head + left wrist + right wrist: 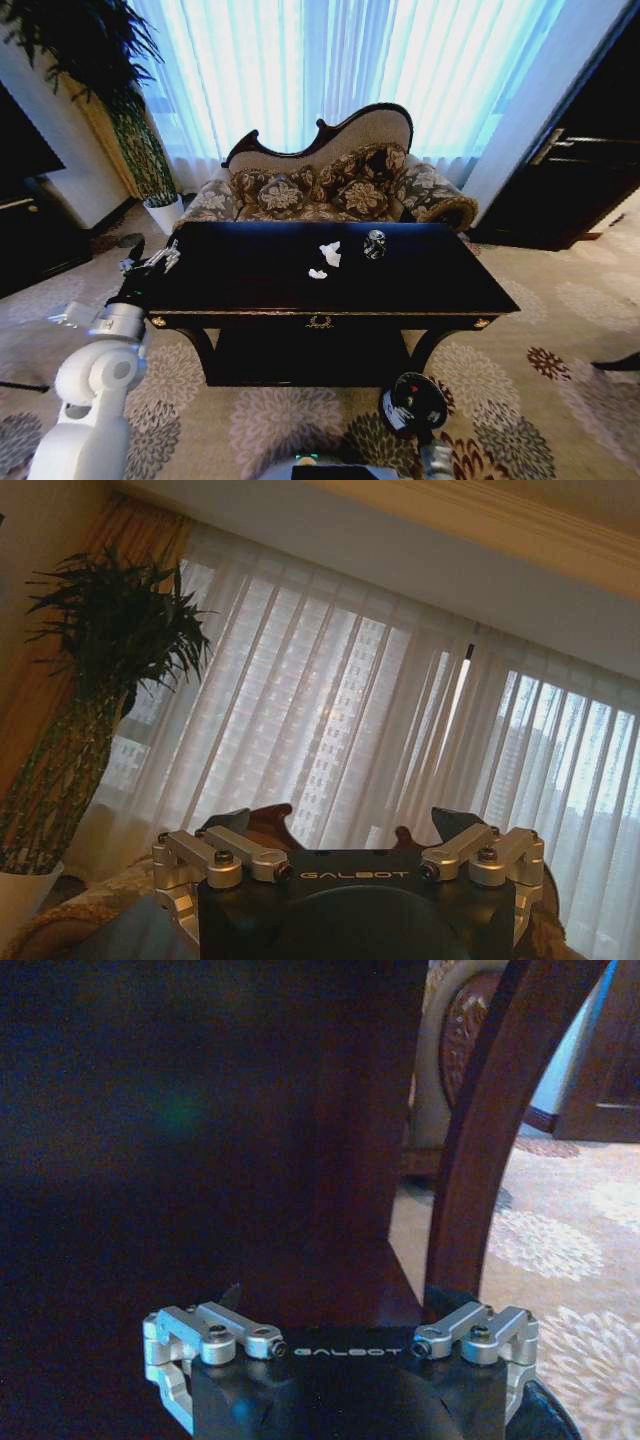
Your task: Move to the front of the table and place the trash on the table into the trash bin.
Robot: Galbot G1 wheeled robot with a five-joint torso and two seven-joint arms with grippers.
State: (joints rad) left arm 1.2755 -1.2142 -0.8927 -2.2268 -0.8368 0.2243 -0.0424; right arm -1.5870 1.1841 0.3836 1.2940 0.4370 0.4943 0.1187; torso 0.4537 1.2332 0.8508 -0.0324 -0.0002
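Observation:
The dark glossy table (250, 285) stands right in front of me, with a gold ornament at its front centre. Near its middle lies the trash: two white paper wads (330, 253) (317, 273) and a small dark silvery round item (374, 244). The dark trash bin (413, 402) with a white patch sits on the carpet by the table's front right leg. My left gripper (150, 260) hovers open at the table's left end, pointing at the curtains (345, 825). My right gripper (340, 1300) is low, open, facing the space under the table beside a carved leg (480, 1140).
A patterned sofa (330, 185) stands behind the table, before bright curtains. A tall plant in a white pot (165, 212) is at the back left. Dark furniture (30, 230) lines the left wall and a dark door (580, 180) the right. Patterned carpet surrounds the table.

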